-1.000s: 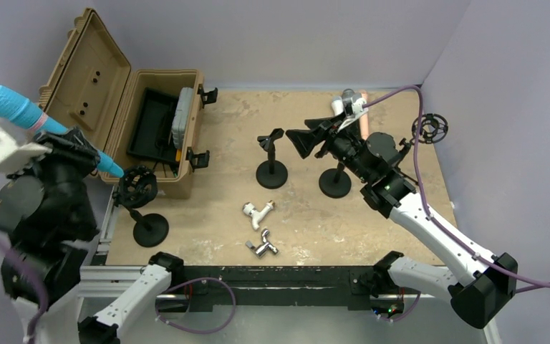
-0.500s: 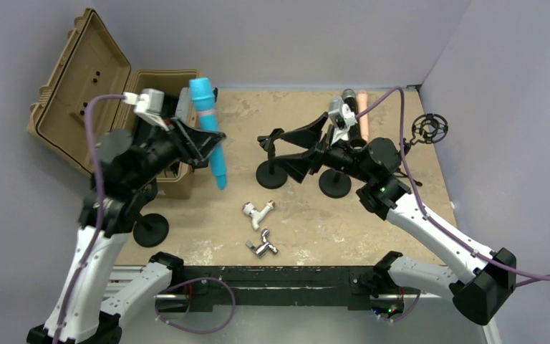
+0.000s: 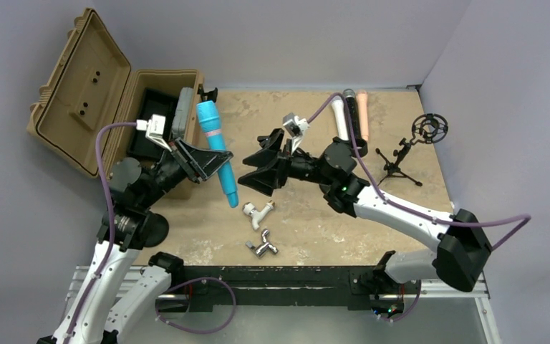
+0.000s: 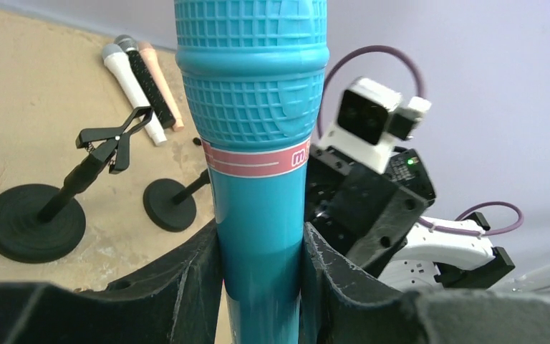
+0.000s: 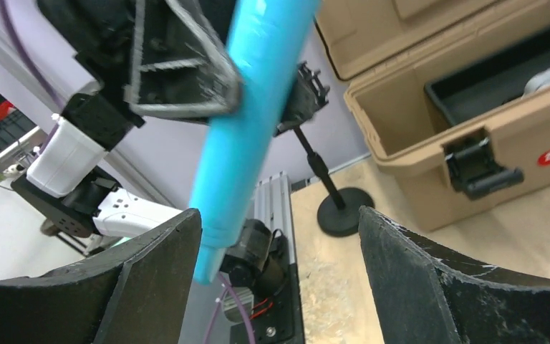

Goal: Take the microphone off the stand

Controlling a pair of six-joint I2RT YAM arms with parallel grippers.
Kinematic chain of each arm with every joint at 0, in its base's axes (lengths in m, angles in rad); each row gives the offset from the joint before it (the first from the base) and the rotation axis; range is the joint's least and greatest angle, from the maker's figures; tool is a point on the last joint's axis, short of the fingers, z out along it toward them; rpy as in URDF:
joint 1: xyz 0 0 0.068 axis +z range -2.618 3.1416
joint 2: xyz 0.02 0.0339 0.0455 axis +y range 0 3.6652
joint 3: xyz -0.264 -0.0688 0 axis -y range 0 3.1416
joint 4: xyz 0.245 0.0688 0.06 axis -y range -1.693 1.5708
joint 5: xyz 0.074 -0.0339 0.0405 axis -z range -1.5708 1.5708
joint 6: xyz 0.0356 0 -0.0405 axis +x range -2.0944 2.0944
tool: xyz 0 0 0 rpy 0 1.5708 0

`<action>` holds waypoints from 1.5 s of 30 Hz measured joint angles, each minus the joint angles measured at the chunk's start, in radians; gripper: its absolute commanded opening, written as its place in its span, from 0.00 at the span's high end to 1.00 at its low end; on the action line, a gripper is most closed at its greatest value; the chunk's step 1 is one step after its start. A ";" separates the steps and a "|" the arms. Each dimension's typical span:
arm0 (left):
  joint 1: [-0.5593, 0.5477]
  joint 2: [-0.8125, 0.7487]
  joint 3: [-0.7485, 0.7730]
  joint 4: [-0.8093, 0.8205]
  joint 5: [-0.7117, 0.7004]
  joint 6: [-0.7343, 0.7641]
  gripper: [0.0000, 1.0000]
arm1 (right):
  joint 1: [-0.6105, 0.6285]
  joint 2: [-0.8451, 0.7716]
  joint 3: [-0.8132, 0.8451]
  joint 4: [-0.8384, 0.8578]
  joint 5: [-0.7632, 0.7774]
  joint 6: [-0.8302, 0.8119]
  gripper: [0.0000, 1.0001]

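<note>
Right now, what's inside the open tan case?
In the tan case: a black tray and a grey flat object standing on edge at its right end. The left wrist camera covers the tray's near part, so anything there is hidden.

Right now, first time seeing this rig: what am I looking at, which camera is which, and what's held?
Two robot arms are bolted at the near edge of a table. The wide picture comes from a fixed camera above and behind them. The other two come from a camera on each wrist, looking past that arm's own fingers. The left gripper is shut on a blue microphone, held in the air. The right gripper is open and empty, facing it. On the table are two pipe fittings, three more microphones, a tripod stand and an open tan case.
</note>
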State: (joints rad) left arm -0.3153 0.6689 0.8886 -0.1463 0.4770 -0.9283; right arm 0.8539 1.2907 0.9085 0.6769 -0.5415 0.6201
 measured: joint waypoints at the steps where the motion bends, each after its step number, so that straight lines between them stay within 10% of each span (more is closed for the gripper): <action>1: 0.000 -0.013 -0.007 0.008 -0.005 -0.005 1.00 | 0.008 0.021 0.000 0.002 0.003 0.011 0.23; 14: 0.000 0.022 -0.043 0.029 -0.049 0.025 1.00 | 0.100 0.113 0.013 0.087 0.027 0.098 0.27; 23: 0.000 0.020 -0.060 0.062 -0.043 0.019 0.98 | 0.100 0.201 0.076 0.105 0.034 0.141 0.81; 27: 0.003 0.007 -0.056 0.069 -0.034 0.064 0.25 | 0.096 0.210 0.089 0.080 0.049 0.177 1.00; 29: 0.005 0.008 -0.022 0.014 -0.021 0.088 0.06 | 0.100 0.210 0.103 0.069 0.061 0.152 1.00; 45: 0.003 -0.193 0.271 -0.508 -0.275 0.407 0.00 | -0.042 0.088 0.344 -0.363 0.506 -0.190 1.00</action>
State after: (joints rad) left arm -0.3126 0.4763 1.1595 -0.6540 0.2024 -0.5213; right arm 0.8124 1.3785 1.2530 0.3141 -0.0357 0.4305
